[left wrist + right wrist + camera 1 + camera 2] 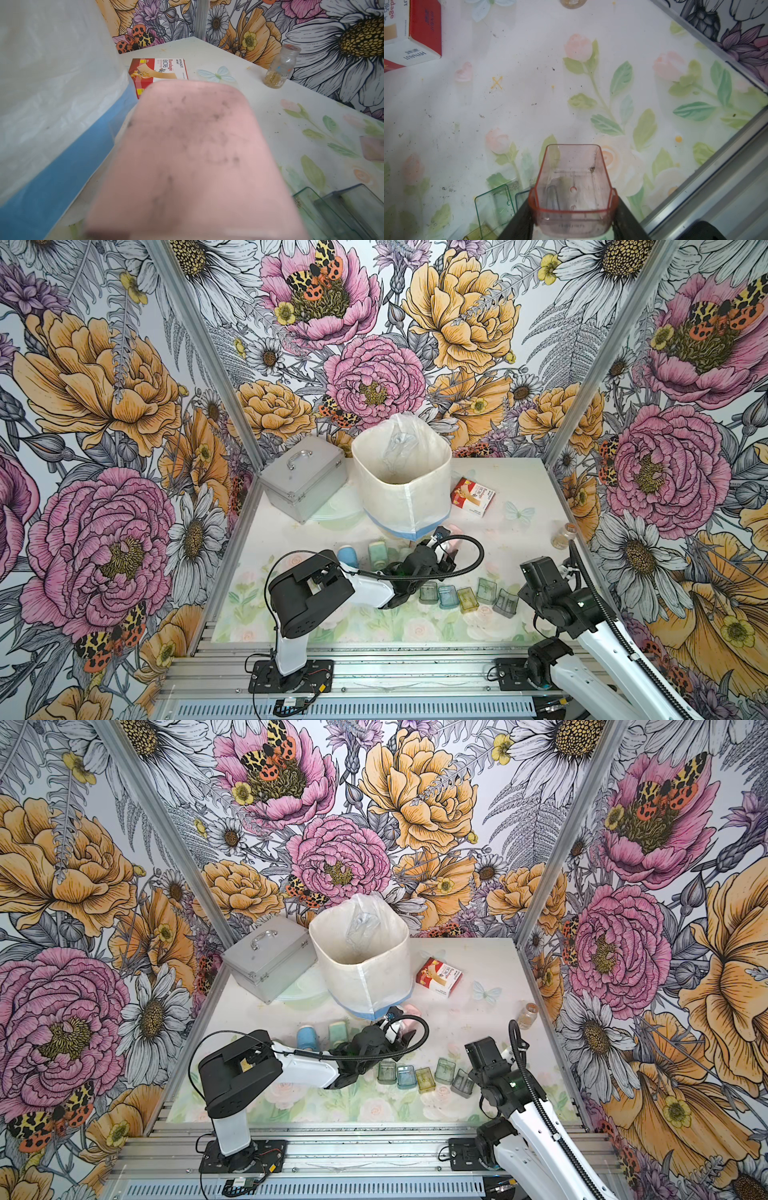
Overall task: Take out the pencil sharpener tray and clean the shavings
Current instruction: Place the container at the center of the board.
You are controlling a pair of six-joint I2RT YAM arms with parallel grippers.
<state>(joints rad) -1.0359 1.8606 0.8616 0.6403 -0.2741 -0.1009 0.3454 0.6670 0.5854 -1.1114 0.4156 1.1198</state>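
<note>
My left gripper (448, 551) is shut on a pink pencil sharpener (193, 158), low beside the front of the white bin. The smudged pink body fills the left wrist view and hides the fingers there. My right gripper (572, 204) is shut on a clear pink pencil sharpener tray (572, 176), held above the table near the right front, its open mouth facing the camera. A few dark shavings (592, 169) cling inside the tray. More flecks (553, 69) are scattered on the table.
A bag-lined white bin (401, 485) stands at the back centre, with a metal case (305, 477) to its left. A bandage box (473, 495) and a small bottle (563, 536) lie to the right. Several clear trays (467, 598) form a front row. Blue (348, 556) and green (377, 554) sharpeners stand behind my left arm.
</note>
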